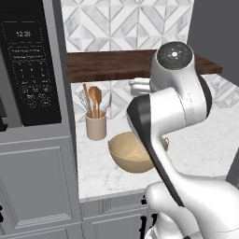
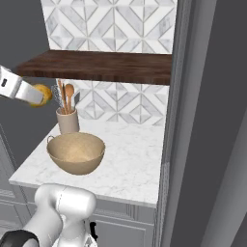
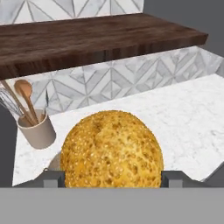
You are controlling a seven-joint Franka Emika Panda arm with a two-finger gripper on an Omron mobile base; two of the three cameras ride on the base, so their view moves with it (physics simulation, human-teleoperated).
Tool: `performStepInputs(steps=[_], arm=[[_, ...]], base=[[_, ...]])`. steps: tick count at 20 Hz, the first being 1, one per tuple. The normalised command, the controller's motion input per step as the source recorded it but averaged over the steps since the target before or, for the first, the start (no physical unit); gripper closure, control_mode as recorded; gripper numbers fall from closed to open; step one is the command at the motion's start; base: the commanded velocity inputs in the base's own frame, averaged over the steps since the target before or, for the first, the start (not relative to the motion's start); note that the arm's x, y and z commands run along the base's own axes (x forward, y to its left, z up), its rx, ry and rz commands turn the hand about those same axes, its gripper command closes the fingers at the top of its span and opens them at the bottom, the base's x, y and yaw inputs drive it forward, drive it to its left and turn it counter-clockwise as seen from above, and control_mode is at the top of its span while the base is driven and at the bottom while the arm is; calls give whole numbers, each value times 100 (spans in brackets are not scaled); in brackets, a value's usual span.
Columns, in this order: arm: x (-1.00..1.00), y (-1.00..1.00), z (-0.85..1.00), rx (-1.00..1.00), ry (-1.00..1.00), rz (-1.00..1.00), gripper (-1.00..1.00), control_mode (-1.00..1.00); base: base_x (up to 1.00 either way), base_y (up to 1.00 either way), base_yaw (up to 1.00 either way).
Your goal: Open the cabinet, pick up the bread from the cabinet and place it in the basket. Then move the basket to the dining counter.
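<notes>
- The bread (image 3: 111,148), a golden seeded bun, sits clamped between the two dark fingers (image 3: 51,178) in the hand view, one pressing at its 9 o'clock side and one at its 3 o'clock side.
- In the right base view the bun (image 2: 40,94) hangs in the air at the end of the white arm, under the edge of the cabinet (image 2: 96,65) and up at about 10 o'clock from the basket (image 2: 75,153).
- The basket rests on the white bench (image 2: 130,164), just in front of the utensil crock (image 2: 67,120) with its wooden spoons; it holds nothing yet.
- Judged stage: bread is out of the cabinet and being carried, with the drop into the basket not yet done.
- Risk: the bun is not over the basket's mouth. Letting go here would likely drop it short of the basket, at the bench's front edge or onto the floor.
- Risk: the crock stands close to the path. A low sweep toward the basket could knock the spoons or tip it.
- Risk: the grip bears on a round, soft crust, so a quick swing might let the bun slip.
- Risk: a release from too high could bounce the bun off the basket's rim.
</notes>
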Motion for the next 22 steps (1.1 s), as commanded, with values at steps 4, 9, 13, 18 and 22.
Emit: performStepInputs(steps=[4, 9, 13, 18, 22], arm=[[-9, 0, -77, 0, 18, 8, 100, -100], [1, 0, -83, 0, 26, 8, 100, -100], [33, 0, -76, 0, 28, 11, 100, -100], [57, 0, -70, 0, 28, 9, 100, -100], [62, 0, -68, 0, 28, 1, 100, -100]], base=[[0, 0, 0], [0, 0, 0], [0, 0, 0], [0, 0, 0], [0, 0, 0]])
